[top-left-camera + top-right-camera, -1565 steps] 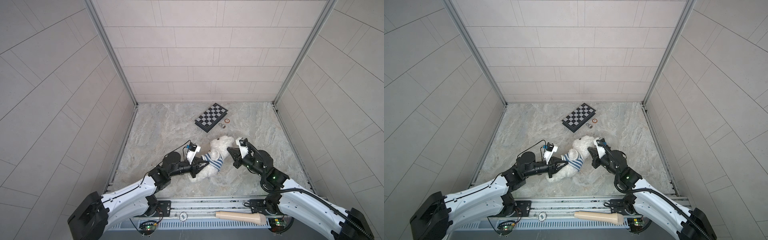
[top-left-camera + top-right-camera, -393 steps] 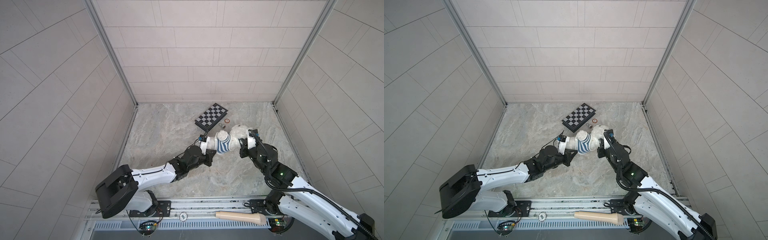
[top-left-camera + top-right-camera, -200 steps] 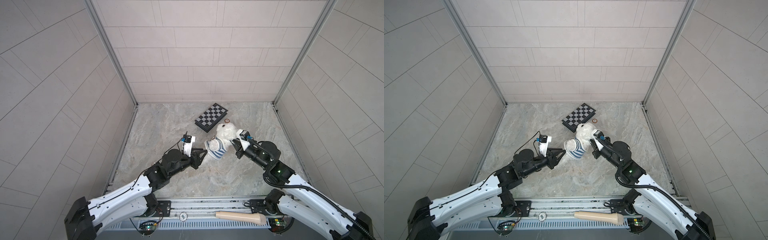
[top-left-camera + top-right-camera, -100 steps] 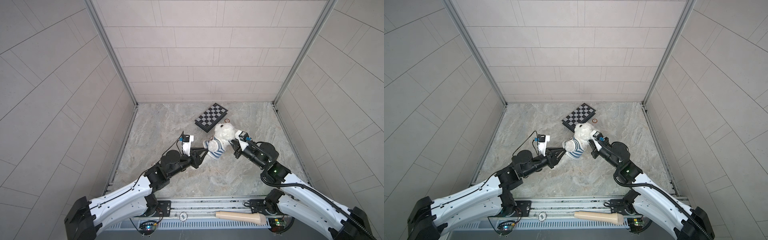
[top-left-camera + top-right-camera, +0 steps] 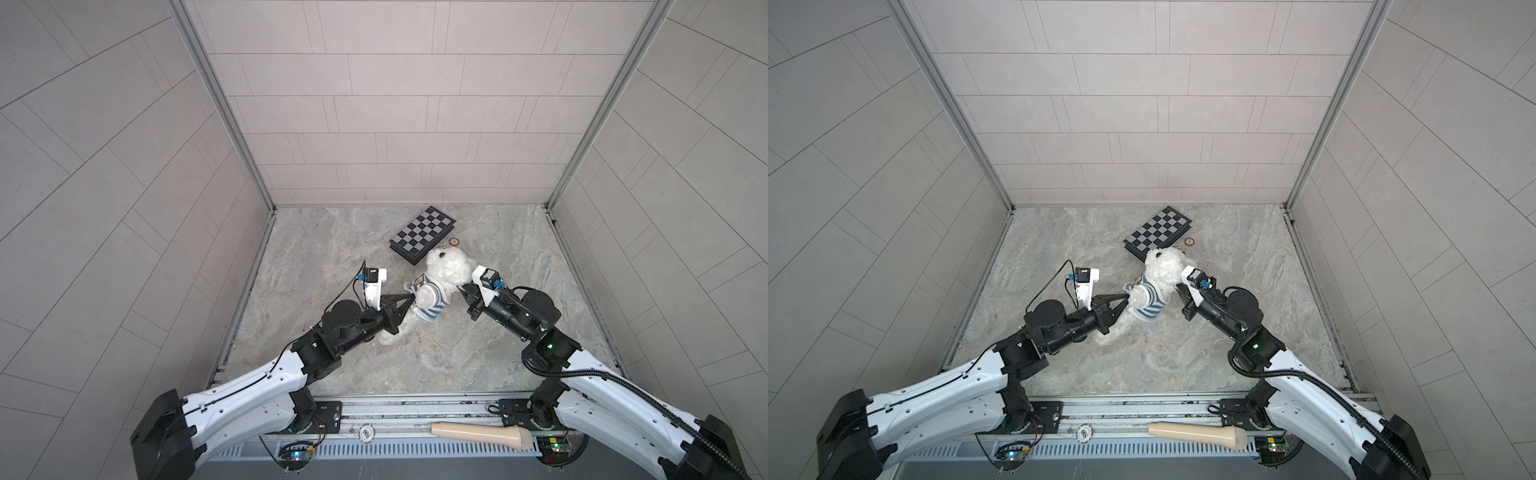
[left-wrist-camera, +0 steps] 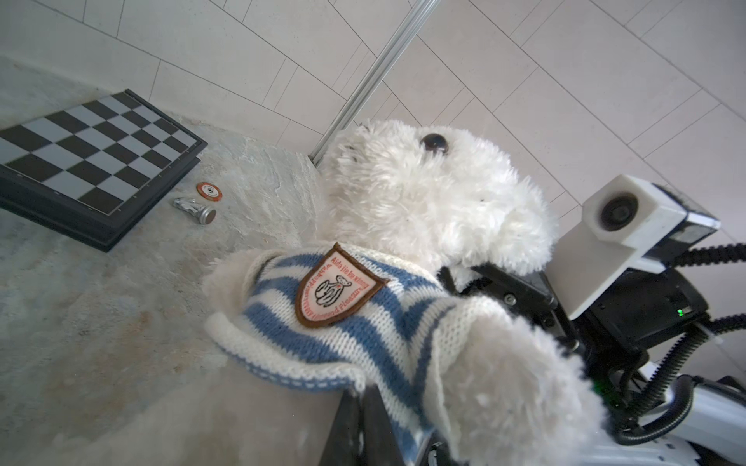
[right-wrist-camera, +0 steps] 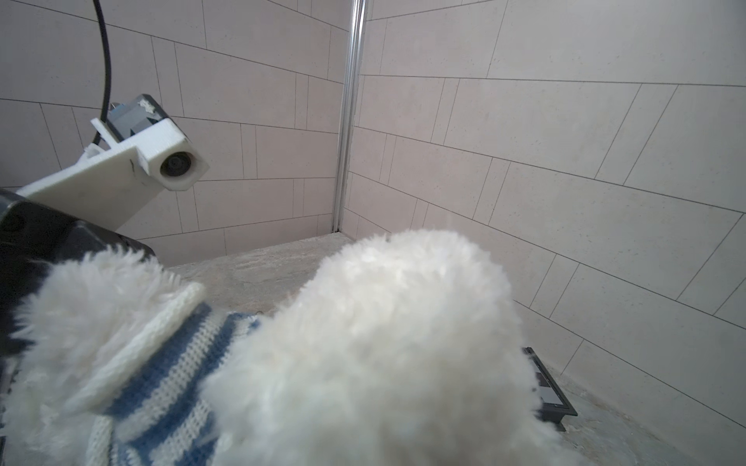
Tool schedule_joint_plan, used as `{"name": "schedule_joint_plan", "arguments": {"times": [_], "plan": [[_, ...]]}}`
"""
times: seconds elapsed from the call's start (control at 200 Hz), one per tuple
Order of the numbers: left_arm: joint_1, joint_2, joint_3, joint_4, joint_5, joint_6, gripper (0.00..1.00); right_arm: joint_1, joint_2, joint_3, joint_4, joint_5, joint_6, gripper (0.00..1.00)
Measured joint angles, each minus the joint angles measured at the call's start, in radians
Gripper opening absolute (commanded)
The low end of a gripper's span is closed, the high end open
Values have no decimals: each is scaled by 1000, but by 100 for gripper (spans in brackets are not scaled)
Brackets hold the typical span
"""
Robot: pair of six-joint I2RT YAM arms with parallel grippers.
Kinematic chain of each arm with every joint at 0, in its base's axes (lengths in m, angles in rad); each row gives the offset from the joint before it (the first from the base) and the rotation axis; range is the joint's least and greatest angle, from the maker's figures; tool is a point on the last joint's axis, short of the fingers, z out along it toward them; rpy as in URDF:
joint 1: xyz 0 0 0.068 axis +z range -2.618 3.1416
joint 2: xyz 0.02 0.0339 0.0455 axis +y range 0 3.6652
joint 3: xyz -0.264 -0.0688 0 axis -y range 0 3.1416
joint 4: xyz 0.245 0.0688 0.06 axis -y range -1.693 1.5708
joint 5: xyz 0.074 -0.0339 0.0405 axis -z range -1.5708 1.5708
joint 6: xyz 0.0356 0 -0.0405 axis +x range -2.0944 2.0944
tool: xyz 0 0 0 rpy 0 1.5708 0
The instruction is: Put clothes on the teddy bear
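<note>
The fluffy white teddy bear (image 5: pixel 449 266) is held up off the marble floor between both arms, in front of the chessboard. It wears a blue-and-white striped shirt (image 5: pixel 434 300) with a crest badge (image 6: pixel 337 290) on the chest. My left gripper (image 6: pixel 360 389) has its jaws together at the shirt's lower hem, beside one arm (image 6: pixel 504 383) of the bear. My right gripper (image 5: pixel 462 289) grips the bear from the other side, under its head. In the right wrist view the bear's fur (image 7: pixel 395 343) hides the jaws.
A black-and-grey chessboard (image 5: pixel 424 235) lies at the back of the floor, with an orange chip (image 6: pixel 209 190) and a fallen silver chess piece (image 6: pixel 193 207) beside it. A beige handle (image 5: pixel 482 434) lies on the front rail. Tiled walls close in three sides.
My left gripper has moved in to the shirt's hem and closed there. The right gripper has kept its hold and shifted the bear slightly.
</note>
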Motion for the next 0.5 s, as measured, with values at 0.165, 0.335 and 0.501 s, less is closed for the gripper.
{"name": "schedule_joint_plan", "arguments": {"times": [0.165,0.335,0.501], "plan": [[0,-19,-22,-9,-16,2,0,2,-16,-14,8,19,-2,0],[0,-40,-34,-38,-35,6,0,6,-46,-36,14,68,-8,0],[0,-38,-34,-43,-15,23,0,6,-51,-39,11,80,-11,0]]}}
